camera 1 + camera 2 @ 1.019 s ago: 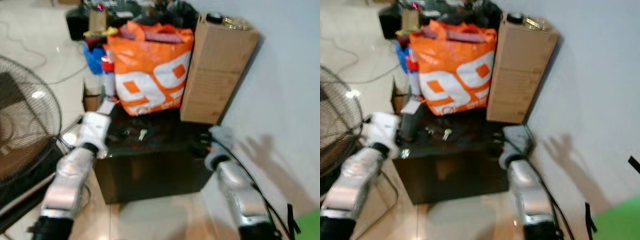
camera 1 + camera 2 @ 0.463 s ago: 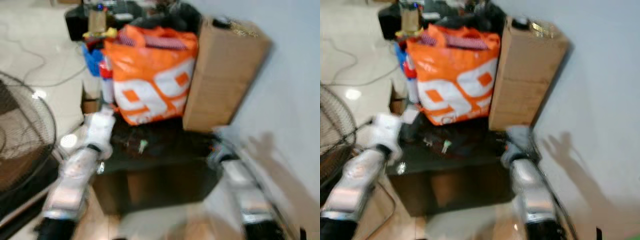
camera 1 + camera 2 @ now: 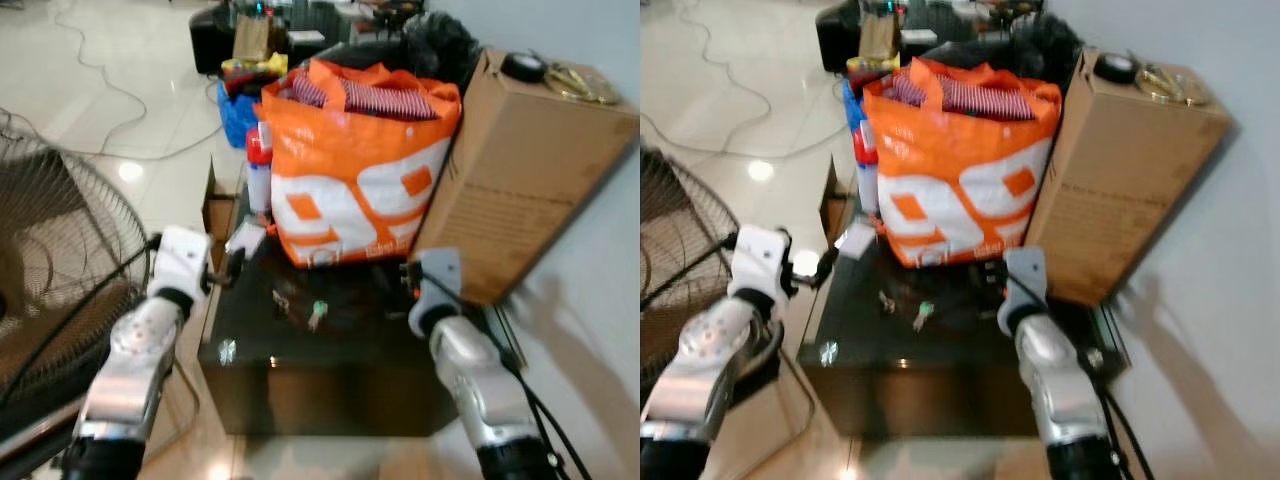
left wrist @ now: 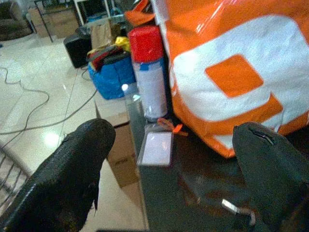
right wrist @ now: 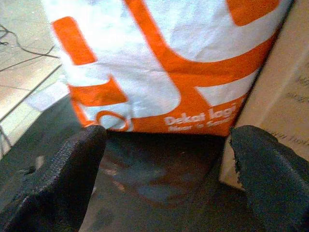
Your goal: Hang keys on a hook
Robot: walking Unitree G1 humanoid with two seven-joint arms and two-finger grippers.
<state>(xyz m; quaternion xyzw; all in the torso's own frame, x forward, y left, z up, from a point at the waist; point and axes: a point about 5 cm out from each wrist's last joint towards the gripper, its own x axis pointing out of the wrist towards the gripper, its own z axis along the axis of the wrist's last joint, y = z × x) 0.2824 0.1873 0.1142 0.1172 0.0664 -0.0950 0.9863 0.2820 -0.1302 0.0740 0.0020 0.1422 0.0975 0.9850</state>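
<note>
The whole scene sits differently than a second ago, which means the head camera has moved closer and now looks more steeply down at the low black glossy table (image 3: 340, 345); the things on it have not moved. The small bunch of keys with a green tag (image 3: 316, 312) lies on the table top, in front of the big orange and white plastic bag (image 3: 355, 165) and between the two arms, not touched by any of them. The left gripper (image 4: 169, 150) is at the left edge of the table with its fingers spread wide and empty, near a white spray can with a red cap (image 4: 148, 72). The right gripper (image 5: 164, 159) is over the right part of the table, also spread and empty, facing the bag and the tall brown cardboard box (image 3: 1120, 175). I judge that the robot is now near enough to reach, so the pickup of the keys can begin. The hook I cannot find here.
</note>
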